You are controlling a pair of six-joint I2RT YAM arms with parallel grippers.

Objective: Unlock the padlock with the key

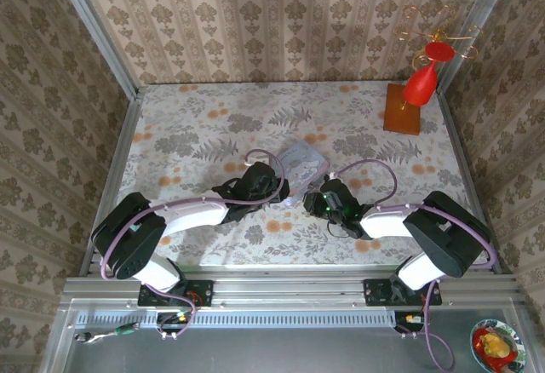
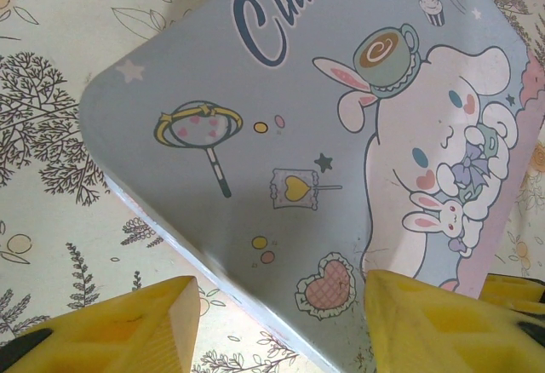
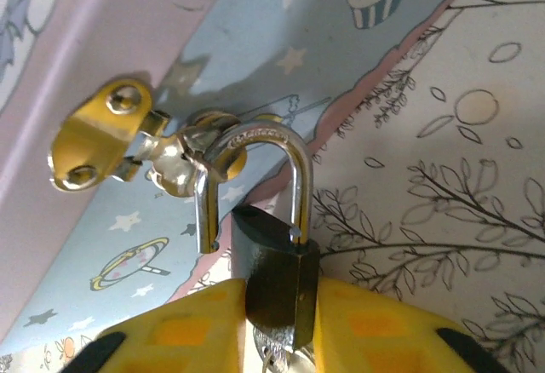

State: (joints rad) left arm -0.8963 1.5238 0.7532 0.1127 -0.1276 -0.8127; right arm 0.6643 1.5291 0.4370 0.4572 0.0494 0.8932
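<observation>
RIGHT: right fingers [image 3: 170, 339] pinching the padlock [image 3: 274, 284] body, hung on the hasp [image 3: 94, 139] of the tin [image 2: 255, 134], already unlocked | SHACKLE: one leg looks free | LEFT: left fingers [image 2: 136, 326] spread astride the tin corner, likely bracing it, grip unclear

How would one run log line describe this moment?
right gripper: shut on padlock | shackle: through hasp of tin | left gripper: straddles tin corner, grip unclear

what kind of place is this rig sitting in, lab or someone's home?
Probably a lab test booth dressed as a home: beige damask wallpaper panels on three sides, a floral-print tablecloth, and a bare aluminium frame rail along the near edge. The red ornament on a wooden block looks like set dressing.
</observation>
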